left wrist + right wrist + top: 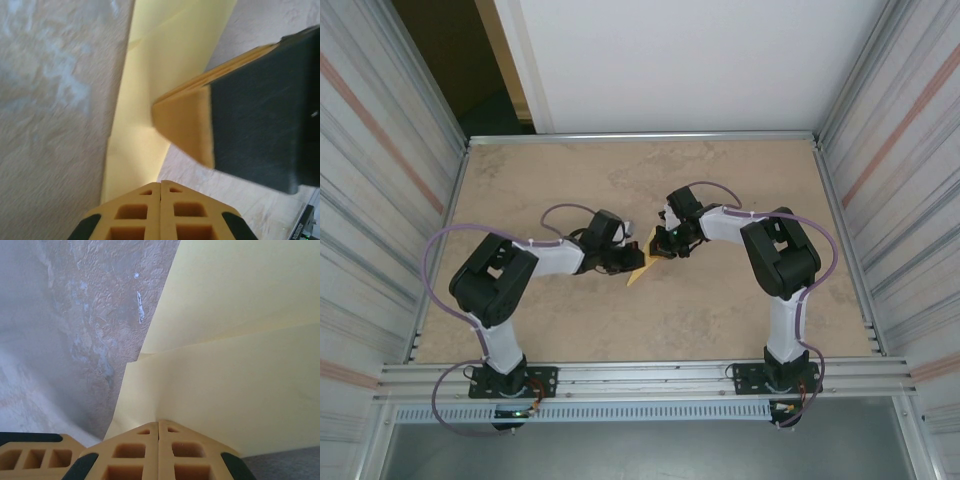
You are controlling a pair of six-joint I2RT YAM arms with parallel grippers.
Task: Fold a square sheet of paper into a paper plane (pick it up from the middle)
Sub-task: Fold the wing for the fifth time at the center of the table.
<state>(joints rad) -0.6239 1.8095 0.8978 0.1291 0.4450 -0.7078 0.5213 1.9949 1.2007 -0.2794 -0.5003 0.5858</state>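
L claw (160,183) closed, pinching folded yellow paper (150,90). R claw (159,421) closed on same sheet. Both meet mid counter (720,310), close together.

Left arm (545,257) and right arm (730,225) block centre; surroundings apparently free.

Robot lab cell, ribbed metal side walls (380,160), aluminium frame rail (640,378), stone-patterned tabletop (740,180)

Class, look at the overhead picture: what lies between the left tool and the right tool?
The folded yellow paper spans the gap between the left tool and the right tool, both shut on it; the top external view shows this.
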